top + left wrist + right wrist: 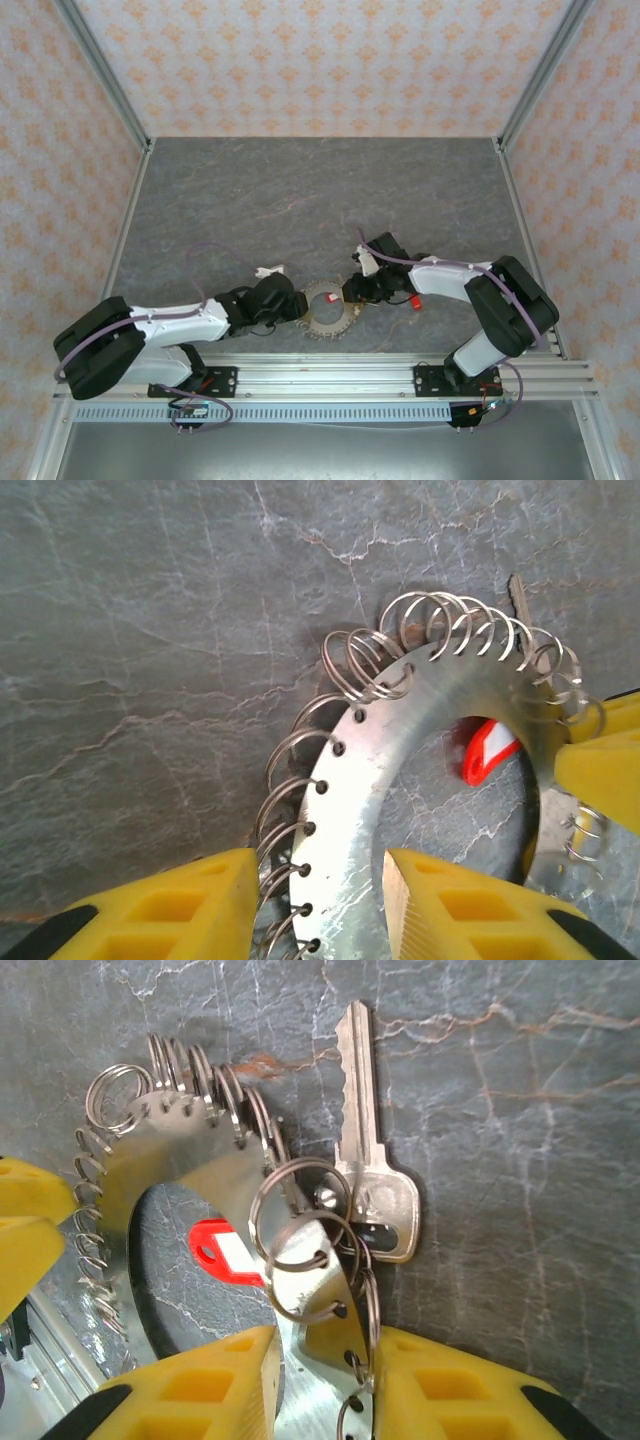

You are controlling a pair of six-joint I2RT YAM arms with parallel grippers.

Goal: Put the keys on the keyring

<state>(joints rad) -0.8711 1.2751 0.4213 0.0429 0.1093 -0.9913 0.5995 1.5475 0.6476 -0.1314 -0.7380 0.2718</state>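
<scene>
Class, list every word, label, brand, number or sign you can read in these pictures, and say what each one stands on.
No text can be read anywhere.
red tag: its white label insert looks blank.
silver key: no stamp legible.
keyring: bare metal, no marking seen.
small board by the left arm's base: too small to read.

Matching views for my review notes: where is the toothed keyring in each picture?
Top external: keyring low centre.
Left wrist: keyring centre to right, rising from the bottom edge.
Right wrist: keyring left half, arcing down to bottom centre.
Shared landmark: red tag inside its hole, both wrist views.
</scene>
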